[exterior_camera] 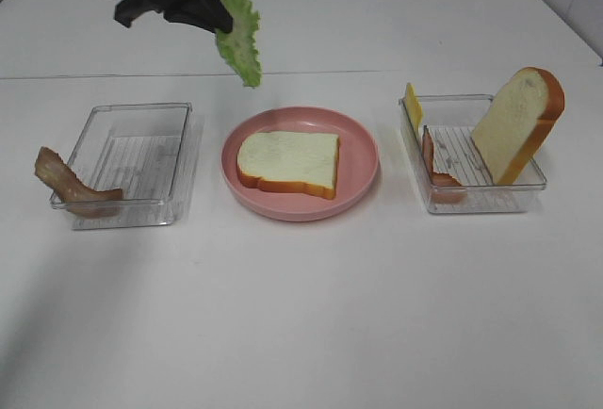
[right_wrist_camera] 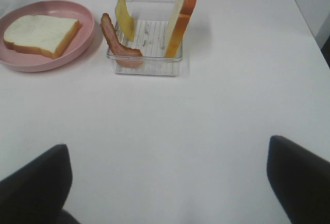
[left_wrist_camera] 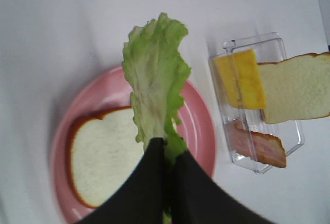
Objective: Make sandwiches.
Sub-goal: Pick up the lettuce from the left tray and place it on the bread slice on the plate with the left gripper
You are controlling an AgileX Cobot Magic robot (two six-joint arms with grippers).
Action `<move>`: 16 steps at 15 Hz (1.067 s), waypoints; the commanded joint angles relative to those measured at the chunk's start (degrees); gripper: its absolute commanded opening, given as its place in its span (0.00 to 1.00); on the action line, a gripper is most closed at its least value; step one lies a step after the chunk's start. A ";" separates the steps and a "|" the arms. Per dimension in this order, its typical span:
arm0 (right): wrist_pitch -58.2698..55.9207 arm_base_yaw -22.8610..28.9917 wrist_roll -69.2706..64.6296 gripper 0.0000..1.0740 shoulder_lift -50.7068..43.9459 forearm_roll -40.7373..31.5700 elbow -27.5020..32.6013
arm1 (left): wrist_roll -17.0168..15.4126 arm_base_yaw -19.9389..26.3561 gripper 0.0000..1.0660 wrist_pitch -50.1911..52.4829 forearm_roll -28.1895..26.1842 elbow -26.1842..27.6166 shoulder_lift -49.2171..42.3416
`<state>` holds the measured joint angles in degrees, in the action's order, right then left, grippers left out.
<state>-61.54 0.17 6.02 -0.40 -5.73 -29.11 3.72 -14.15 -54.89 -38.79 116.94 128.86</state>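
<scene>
On the white table (exterior_camera: 301, 334), the pink plate (exterior_camera: 363, 159) at the middle holds one bare bread slice (exterior_camera: 287, 162) lying flat, so only the sandwich base looks done. The second bread slice (exterior_camera: 518, 122), a bacon strip (exterior_camera: 435, 166) and the cheese square (exterior_camera: 413, 107) wait in the right-edge tray (exterior_camera: 480, 204), and another bacon strip (exterior_camera: 71, 183) drapes over the left-edge tray (exterior_camera: 184, 159). My left gripper (left_wrist_camera: 167, 146) is clenched on the lettuce leaf (exterior_camera: 240, 37), which dangles in the air near the plate's far rim, not touching the bread, while my right gripper (right_wrist_camera: 166, 142) hangs spread wide and empty.
</scene>
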 commanded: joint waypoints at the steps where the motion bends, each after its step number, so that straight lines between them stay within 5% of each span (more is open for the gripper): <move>1: 0.63 -0.23 0.40 0.90 -0.52 0.11 0.11 | 0.57 -3.72 0.00 2.18 -4.58 -0.40 2.52; 5: 0.63 -0.23 0.40 0.90 -0.52 0.11 0.11 | 5.61 -8.71 0.00 3.27 -10.66 -0.40 7.85; 8: 0.63 -0.23 0.40 0.90 -0.52 0.11 0.11 | 5.67 -8.54 0.00 2.92 -4.53 -0.40 9.68; 14: 0.63 -0.23 0.40 0.90 -0.52 0.11 0.11 | -2.92 -8.25 0.00 1.32 11.12 -0.40 9.63; 15: 0.63 -0.23 0.40 0.90 -0.52 0.11 0.11 | -3.15 -8.25 0.04 1.09 11.80 -0.40 9.63; 16: 0.63 -0.23 0.40 0.90 -0.52 0.11 0.11 | -3.09 -8.25 0.19 0.40 12.26 -0.40 9.57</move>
<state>-61.54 0.17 6.02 -0.40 -5.73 -29.11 1.20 -22.46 -53.80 -26.81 116.94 138.66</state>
